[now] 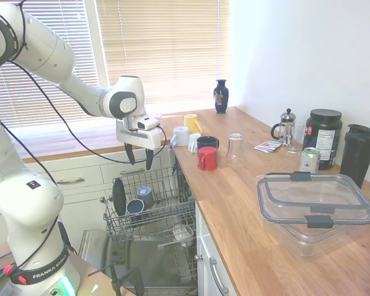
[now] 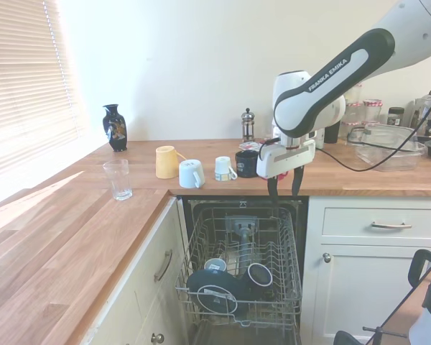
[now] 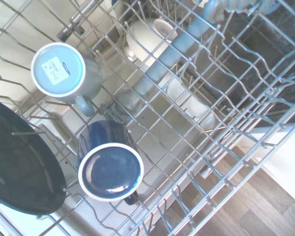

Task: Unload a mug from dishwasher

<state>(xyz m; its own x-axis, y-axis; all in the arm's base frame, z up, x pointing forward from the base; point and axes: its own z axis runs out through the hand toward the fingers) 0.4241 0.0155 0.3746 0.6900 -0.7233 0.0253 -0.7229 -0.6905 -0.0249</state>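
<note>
The dark navy mug (image 1: 135, 208) (image 2: 258, 274) (image 3: 109, 169) stands upside down in the dishwasher's pulled-out grey wire rack (image 1: 172, 217) (image 2: 290, 248) (image 3: 201, 123), its white-rimmed base facing up. A paler grey-blue mug (image 3: 59, 71) (image 2: 215, 264) (image 1: 146, 195) sits beside it, and a dark plate (image 3: 19, 167) (image 2: 215, 293) (image 1: 118, 196) stands at the rack's front. My gripper (image 1: 139, 158) (image 2: 284, 188) hangs open and empty well above the rack, at about counter height, with the navy mug below it and nearer the rack's front.
On the wooden counter (image 1: 246, 203) next to the dishwasher stand a red mug (image 1: 207, 158), a black mug (image 2: 247, 163), white mugs (image 2: 192, 174), a yellow mug (image 2: 166, 162) and a glass (image 1: 235, 148). A clear lidded container (image 1: 314, 200) sits further along.
</note>
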